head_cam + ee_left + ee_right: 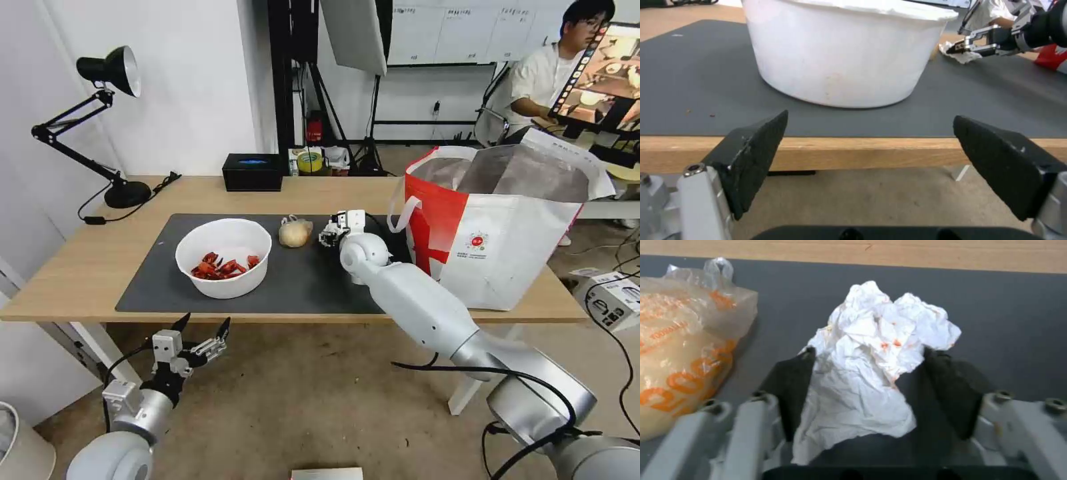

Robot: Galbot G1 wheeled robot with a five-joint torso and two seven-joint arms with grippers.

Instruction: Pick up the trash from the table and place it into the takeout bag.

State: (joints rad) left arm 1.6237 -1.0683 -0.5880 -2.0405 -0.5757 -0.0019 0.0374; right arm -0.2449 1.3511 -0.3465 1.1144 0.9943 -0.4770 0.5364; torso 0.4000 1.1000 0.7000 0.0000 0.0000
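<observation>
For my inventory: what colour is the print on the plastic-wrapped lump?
Orange, on the plastic-wrapped lump; clearest in the right wrist view.

table (87, 267): light wood top, white legs
mat (153, 280): dark grey, centred on the top, near the front edge
on mat: white bowl (223, 257) of red scraps, beige wrapped lump (295, 233), crumpled tissue (876, 340)
on bare wood: black tissue box (253, 172) at back, desk lamp (117, 120) back-left, takeout bag (497, 223) at right end
</observation>
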